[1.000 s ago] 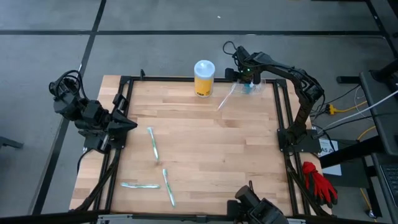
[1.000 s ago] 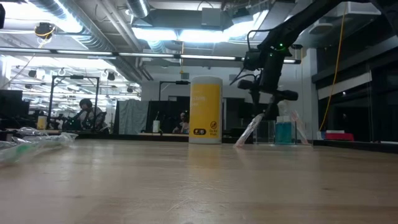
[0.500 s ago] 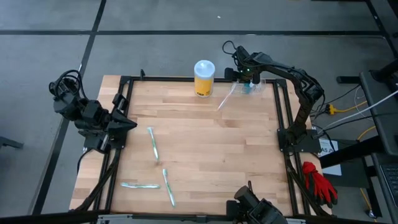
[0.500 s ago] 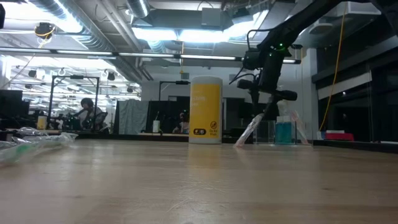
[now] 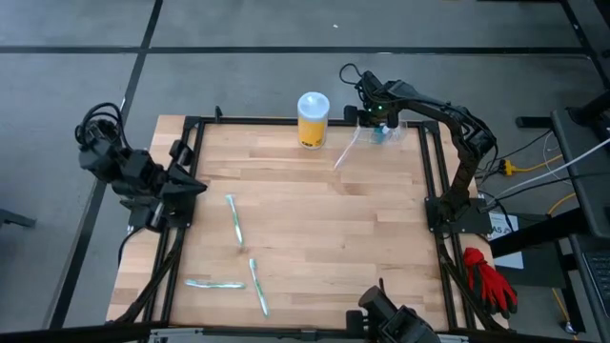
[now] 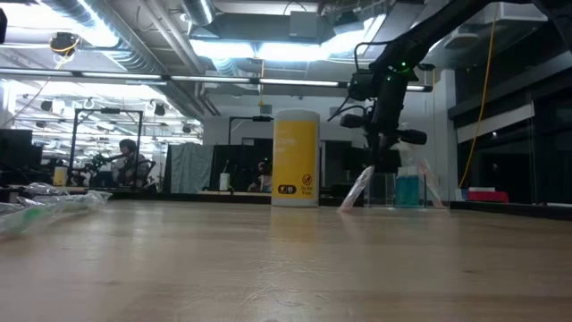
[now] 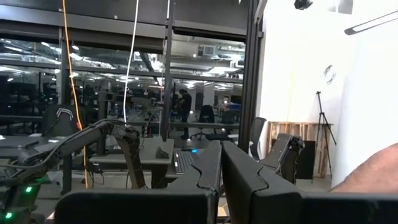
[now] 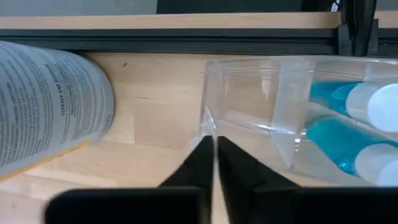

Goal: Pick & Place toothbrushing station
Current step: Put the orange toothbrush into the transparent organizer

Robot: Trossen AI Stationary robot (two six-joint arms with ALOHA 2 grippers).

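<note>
The toothbrushing station (image 5: 385, 133) sits at the far right corner of the wooden table (image 5: 315, 219), a low clear plastic holder with 2 blue-and-white items standing inside it. In the low view the holder (image 6: 404, 188) stands to the right of the yellow canister (image 6: 295, 159), well apart from it, and a wrapped item (image 6: 356, 190) slants beside it. The right gripper (image 5: 375, 116) hangs over the holder's corner nearest the canister, its arm reaching in from the table's right edge. In the right wrist view the right gripper (image 8: 215, 157) has its 2 dark fingers pressed together with only a thin slit between them, pinching the top end of the slanted wrapped item; the canister's printed label (image 8: 50, 102) fills the side of that view and the blue items (image 8: 348, 118) show through the plastic. The left gripper (image 5: 195, 188) waits at the table's left edge, above the frame rail, and in the left wrist view its fingers (image 7: 239, 174) meet with nothing between them. On the near left part of the table lie 3 pale wrapped toothbrushes (image 5: 234, 221), loose and well apart from the holder. A red glove (image 5: 491, 277) hangs off the table's right side.
</note>
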